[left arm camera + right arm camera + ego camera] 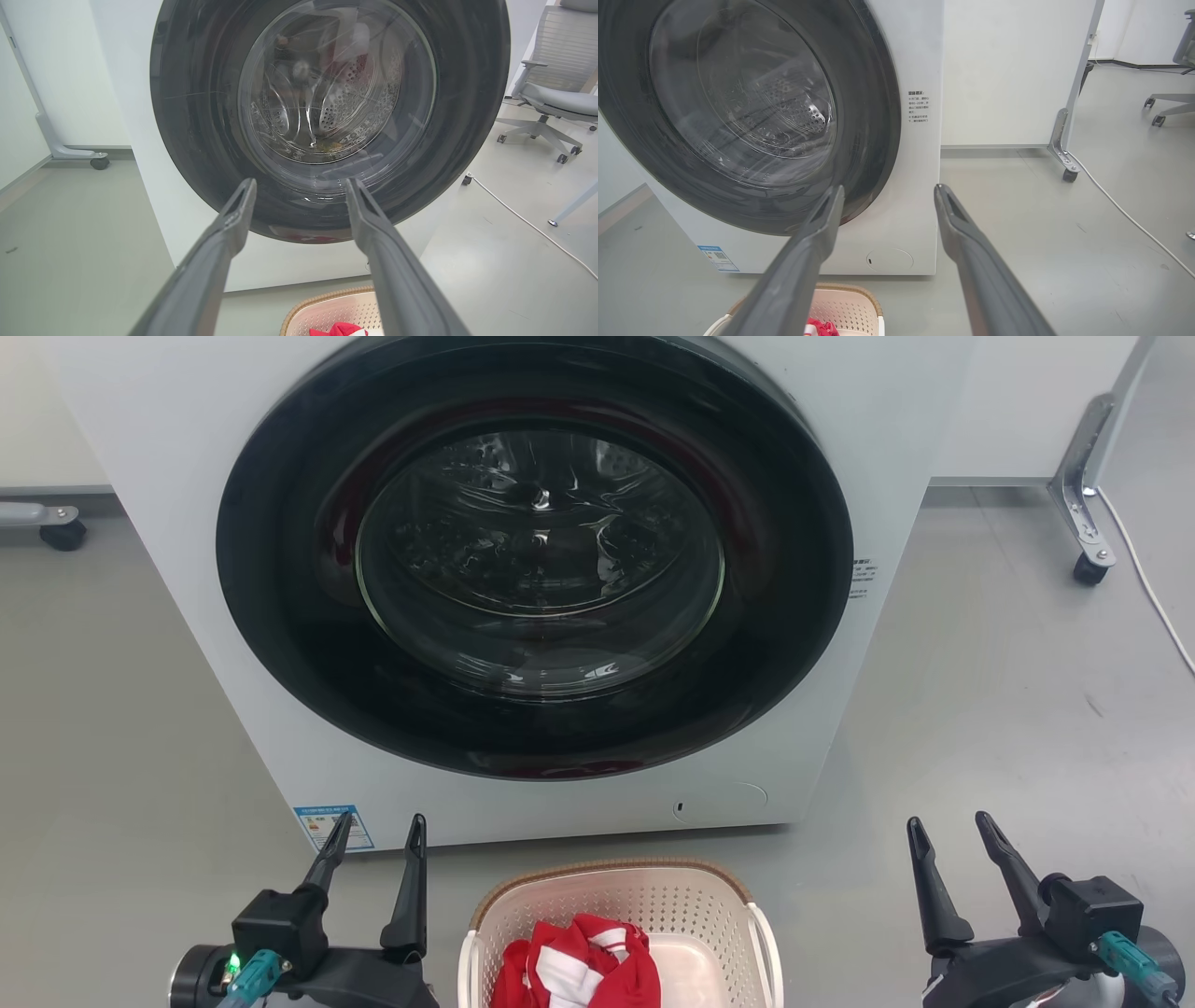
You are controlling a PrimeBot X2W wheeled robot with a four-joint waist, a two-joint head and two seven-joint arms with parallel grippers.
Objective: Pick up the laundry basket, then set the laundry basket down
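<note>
The laundry basket (597, 893), cream-white perforated plastic with a brown woven-look rim, stands on the floor at the bottom middle of the head view, just in front of the washing machine. It holds a red and white cloth (577, 963). My left gripper (381, 829) is open to the basket's left, apart from it, fingers pointing at the machine. My right gripper (950, 825) is open further off to the basket's right. The basket's far rim (327, 298) peeks up at the bottom of the left wrist view, and the rim (852, 291) shows low in the right wrist view.
A white front-loading washing machine (168, 523) with a big dark round door (537, 555), shut, stands close ahead. A wheeled panel foot (1083, 513) and a white cable (1153, 593) lie on the grey floor at the right. An office chair (556, 88) stands further right.
</note>
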